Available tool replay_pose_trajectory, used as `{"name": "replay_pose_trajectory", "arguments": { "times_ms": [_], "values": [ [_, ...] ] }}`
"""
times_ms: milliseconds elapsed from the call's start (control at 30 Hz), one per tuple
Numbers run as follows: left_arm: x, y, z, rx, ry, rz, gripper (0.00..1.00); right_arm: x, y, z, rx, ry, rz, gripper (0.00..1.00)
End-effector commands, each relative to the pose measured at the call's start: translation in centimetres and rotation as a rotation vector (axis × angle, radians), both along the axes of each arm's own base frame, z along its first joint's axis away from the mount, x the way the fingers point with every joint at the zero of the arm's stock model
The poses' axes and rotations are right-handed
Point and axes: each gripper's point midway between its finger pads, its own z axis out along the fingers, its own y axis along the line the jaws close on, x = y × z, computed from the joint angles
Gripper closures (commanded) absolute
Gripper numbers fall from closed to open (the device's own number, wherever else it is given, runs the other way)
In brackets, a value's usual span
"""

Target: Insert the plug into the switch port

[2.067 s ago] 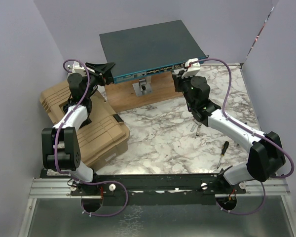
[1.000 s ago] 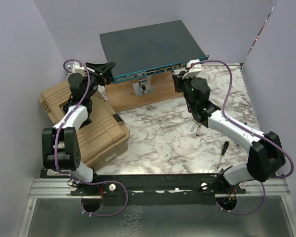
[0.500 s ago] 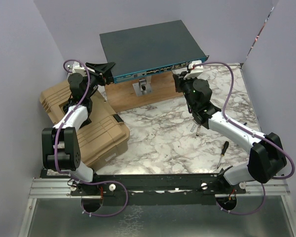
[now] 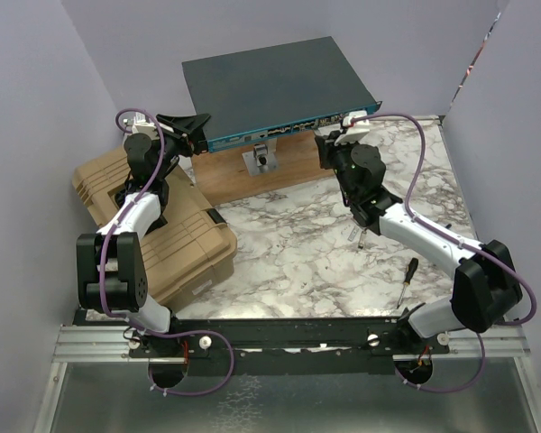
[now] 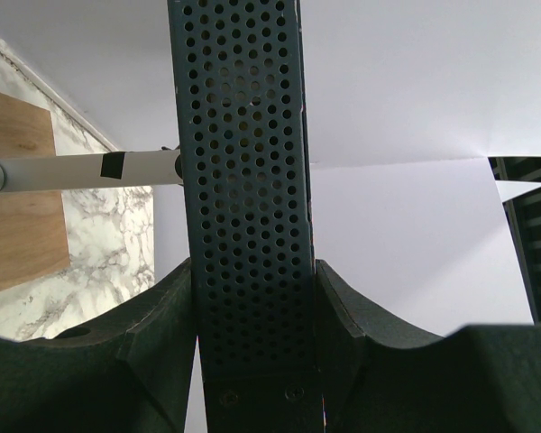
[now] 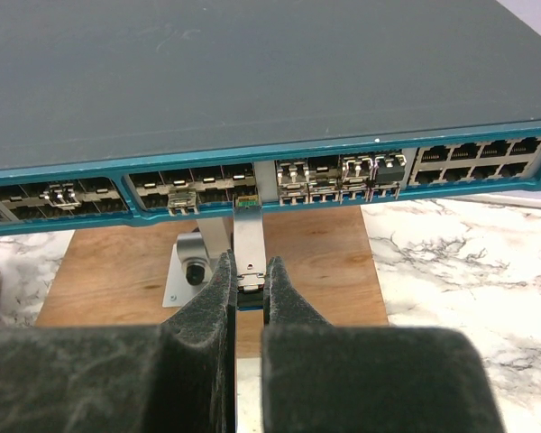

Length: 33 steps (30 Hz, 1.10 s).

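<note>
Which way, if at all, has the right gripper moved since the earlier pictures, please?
Not at all: the right gripper has stayed in place at the switch front.

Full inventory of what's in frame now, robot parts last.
switch: 1, dark grey with teal front, back of table
plug: 1, silver, tip at a front port of the switch
wooden board: 1, brown, under the switch front
bracket: 1, grey metal, on the board
case: 1, tan, left side
screwdriver: 1, black handle, right side
table: 1, marble
left gripper: 1, black, clamped on switch edge
right gripper: 1, black, shut on plug
</note>
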Motion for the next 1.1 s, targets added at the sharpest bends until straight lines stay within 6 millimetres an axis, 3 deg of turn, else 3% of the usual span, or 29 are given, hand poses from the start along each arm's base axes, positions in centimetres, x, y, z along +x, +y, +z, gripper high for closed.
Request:
{"name": "replay_pose_trajectory", "arguments": {
  "times_ms": [0, 1067],
  "values": [
    [-0.2, -2.7, -1.4, 0.013, 0.039, -0.07, 0.99, 0.4, 0.4, 0.4, 0.02, -0.008, -0.002, 0.99],
    [-0.1, -2.9, -2.4, 0.041, 0.062, -0.066, 0.99, -0.3, -0.2, 2.6, 0.065, -0.059, -0.008, 1.0]
  ]
}}
